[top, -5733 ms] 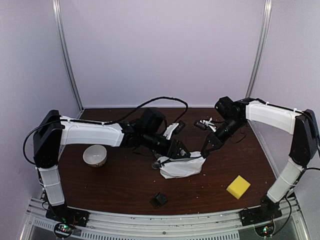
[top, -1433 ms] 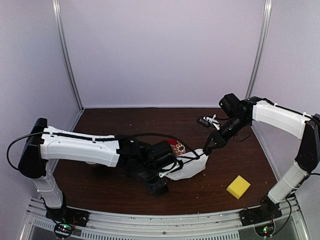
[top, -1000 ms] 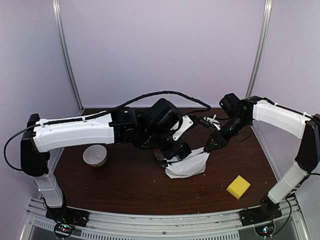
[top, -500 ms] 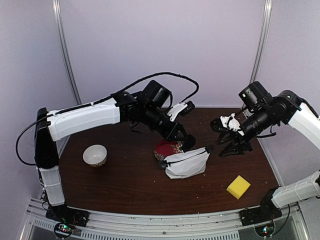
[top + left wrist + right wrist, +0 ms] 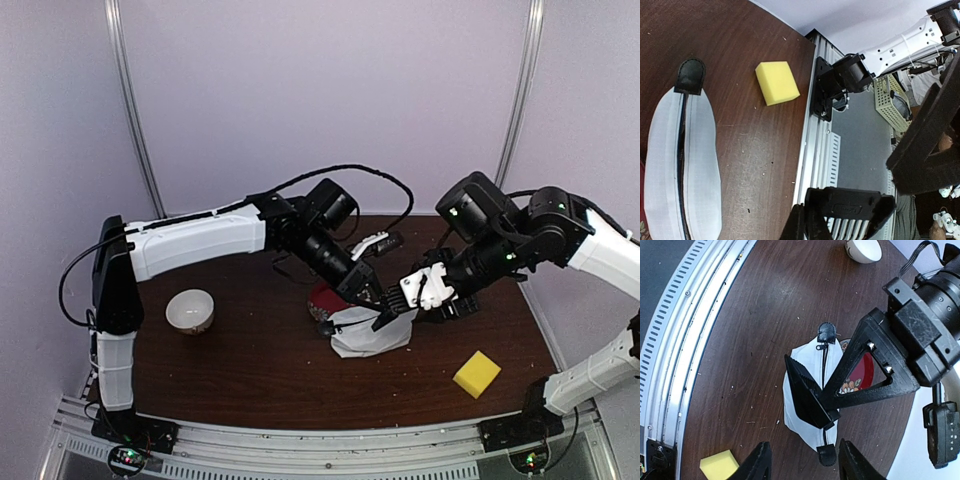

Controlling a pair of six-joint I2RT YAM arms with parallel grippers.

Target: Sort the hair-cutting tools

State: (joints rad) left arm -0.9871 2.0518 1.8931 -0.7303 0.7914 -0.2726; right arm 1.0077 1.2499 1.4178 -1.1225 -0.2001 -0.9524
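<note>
The white pouch (image 5: 368, 335) is found slightly open, contents and other hair-cutting tools unseen, red plate (image 5: 322, 296) at its 11 o'clock, white bowl (image 5: 190, 310) at 9; left gripper (image 5: 822, 412) is closed on a black clipper comb above it, right gripper (image 5: 804, 444) spread, empty.

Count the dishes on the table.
2. White bowl at the left; red patterned plate mid-table, beside the white pouch, partly hidden. The arms could hide others.

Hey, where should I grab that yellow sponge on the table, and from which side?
From above, pinching the yellow sponge across two opposite side faces: it lies flat, a squarish block with straight sides and nothing close around it.
</note>
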